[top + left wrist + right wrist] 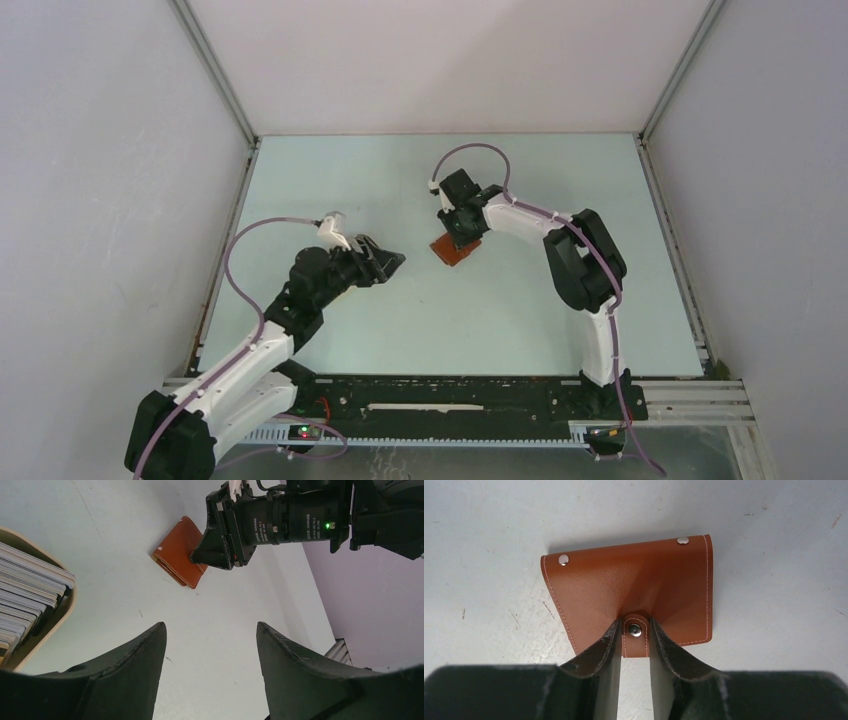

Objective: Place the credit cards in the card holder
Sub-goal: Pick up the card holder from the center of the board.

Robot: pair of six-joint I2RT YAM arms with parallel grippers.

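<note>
**Leather, metal and matt plastic**

The card holder (634,590) is reddish-brown leather, finely grained with a soft sheen and pale stitching. Its snap (634,629) and rivets (563,559) are shiny metal. The right fingers (591,655) are dark and rough-faced, and the left fingers (125,675) are matt black plastic. The bench (499,520) is pale, matt and lightly scuffed. The credit cards (25,597) look like smooth plastic.

The left arm (250,362) and right arm (600,340) had white shells between bulky black joints, each trailed by a looping mauve cable (232,262). The jaws were black, curved and scuffed. The right wrist's black housing (295,517) bore white lettering and a green light (327,525).
</note>
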